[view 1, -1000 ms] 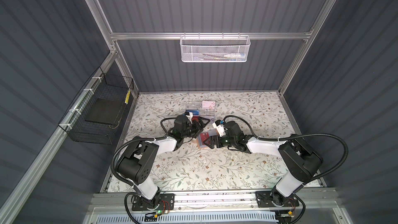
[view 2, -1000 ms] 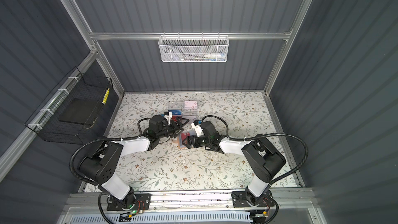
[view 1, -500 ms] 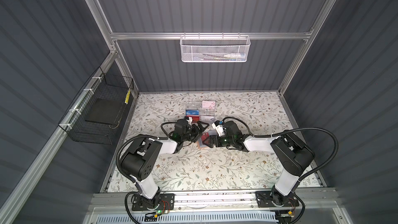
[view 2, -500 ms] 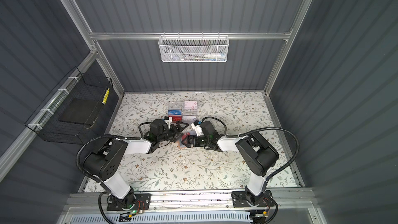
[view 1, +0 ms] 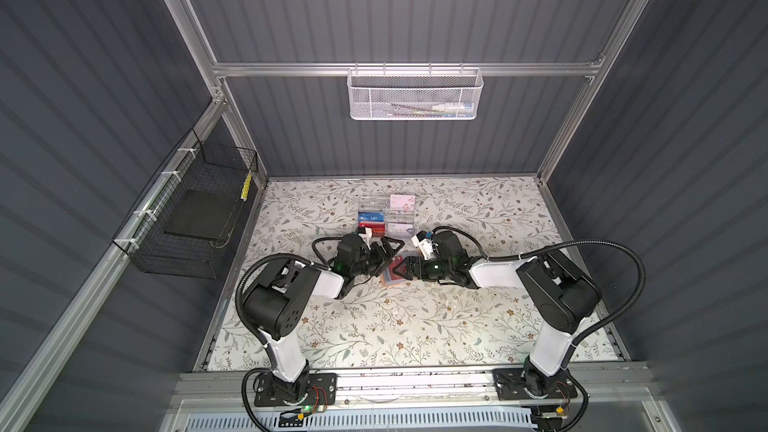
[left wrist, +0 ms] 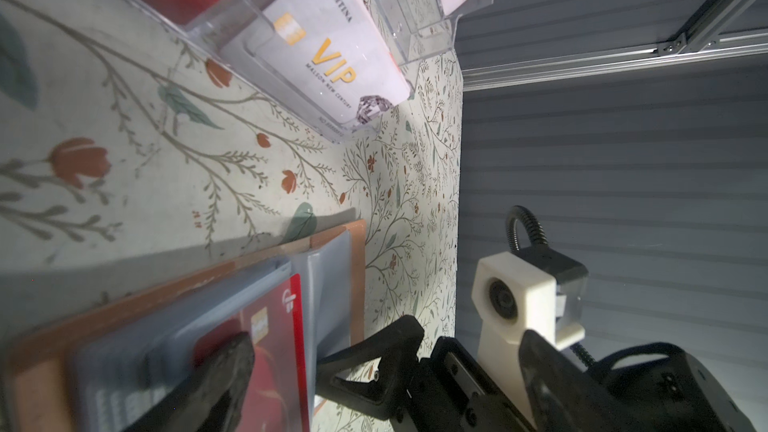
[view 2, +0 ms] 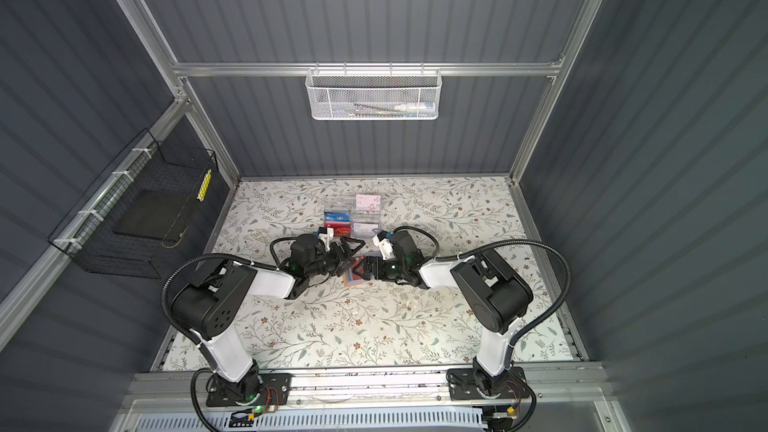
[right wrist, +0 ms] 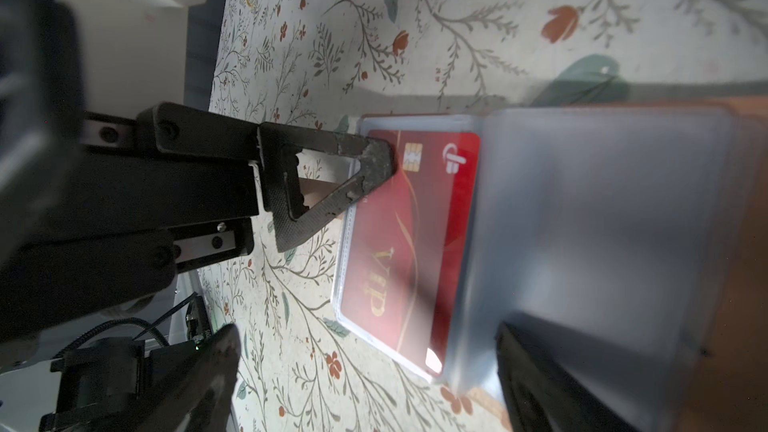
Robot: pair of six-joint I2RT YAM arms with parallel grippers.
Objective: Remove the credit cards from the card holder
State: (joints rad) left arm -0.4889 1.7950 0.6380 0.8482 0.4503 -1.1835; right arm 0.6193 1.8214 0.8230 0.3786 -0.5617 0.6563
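Both are wide open, nothing grabbed. The left gripper (view 1: 387, 258) has a fingertip (right wrist: 376, 160) above the red card (right wrist: 419, 243) in the card holder (view 1: 392, 281). The right gripper (view 1: 402, 271) sits over its pages.

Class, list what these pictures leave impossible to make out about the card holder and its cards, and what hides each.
Both top views: card holder mostly covered by left gripper and right gripper; contents too small.
Right wrist view: sleeve page beside the red card blurred; contents unclear.
Left wrist view: red card's lower part hidden by left gripper's blurred finger and the picture's edge.
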